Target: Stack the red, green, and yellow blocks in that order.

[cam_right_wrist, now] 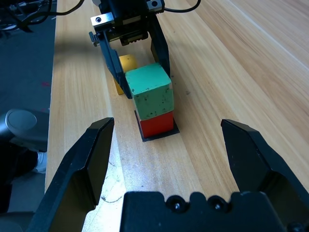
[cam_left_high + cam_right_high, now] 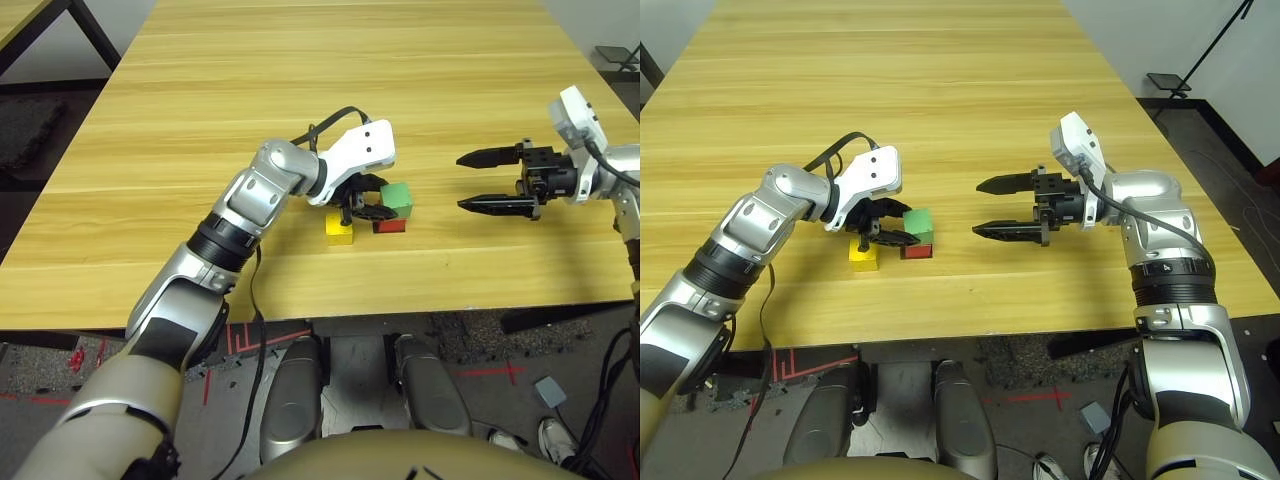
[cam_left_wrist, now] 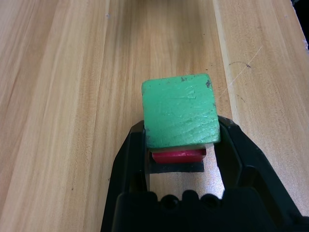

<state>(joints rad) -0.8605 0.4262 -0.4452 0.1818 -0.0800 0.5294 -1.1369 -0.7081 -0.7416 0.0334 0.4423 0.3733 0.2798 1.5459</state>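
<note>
Red block (image 1: 157,125), partly hidden under green block (image 1: 153,99); yellow block (image 2: 340,233): one each. Left end effector (image 3: 181,122): can't tell grip; right end effector (image 2: 978,208) wide.

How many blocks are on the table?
3: the red block on the black patch, the green block on top of it, and the yellow block beside them on the left arm's side. Others could be hidden behind the arms.
</note>
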